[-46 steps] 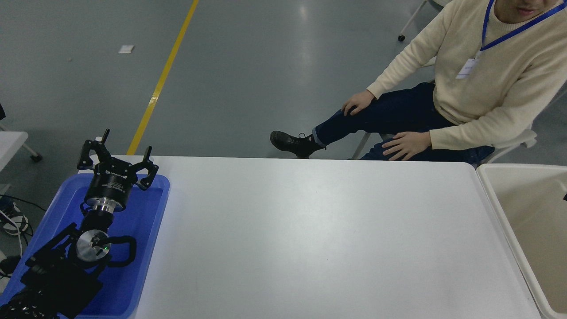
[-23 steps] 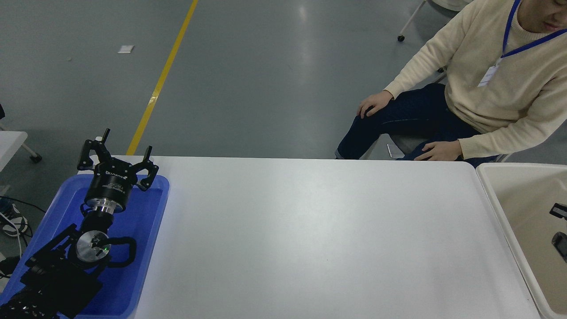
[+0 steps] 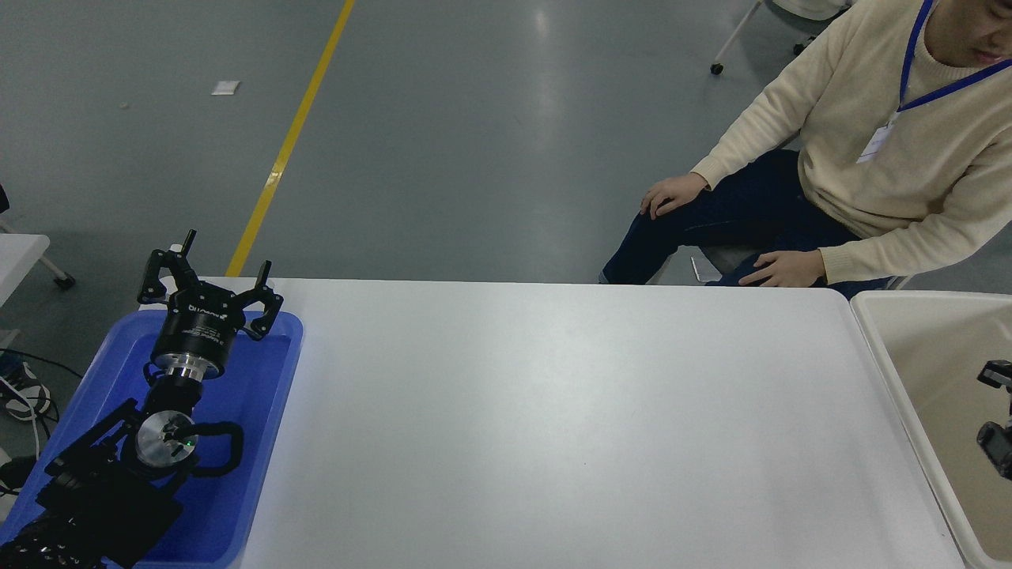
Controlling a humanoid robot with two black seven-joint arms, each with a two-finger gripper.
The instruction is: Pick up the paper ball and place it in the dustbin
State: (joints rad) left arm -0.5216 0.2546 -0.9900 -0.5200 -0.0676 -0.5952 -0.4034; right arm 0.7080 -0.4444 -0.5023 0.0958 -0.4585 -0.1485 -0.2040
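– Checking step in hand against the task: paper ball located?

– Not in view. Nothing tan or wrinkled seen on the desk [image 3: 553, 411] or in the blue tray [image 3: 261, 395]. Judged either already inside the dustbin [image 3: 880, 348], beyond the frame edge, or carried out of sight at 3 o'clock. Cannot tell which.

– Noted. Condition of the dustbin?

– Large cream tub standing just beside the desk's edge at 3 o'clock, cropped by the frame. Thick rounded rim, smooth tan inside, no contents visible in the part shown.

– Status of both arms?

– Left gripper [image 3: 209, 276] parked at 9 o'clock above the blue tray, fingers [image 3: 265, 296] spread apart, holding nothing. Right gripper [image 3: 996, 415] only partly seen at the 3 o'clock edge, above the dustbin's inside. Grip state there: open.

– Recommended handling, if release is the step in hand?

– Keep well inside the rim before letting go. Drop from low down, since crumpled paper is light and likely to bounce or drift. Withdraw straight up to avoid clipping the thick rim. Confirm the wad lies inside before closing the item.

– Hazards?

– Person [image 3: 909, 174] seated at 1 o'clock, one hand [image 3: 779, 269] near the desk's far edge. Keep any return path low over the desk and away from that corner.
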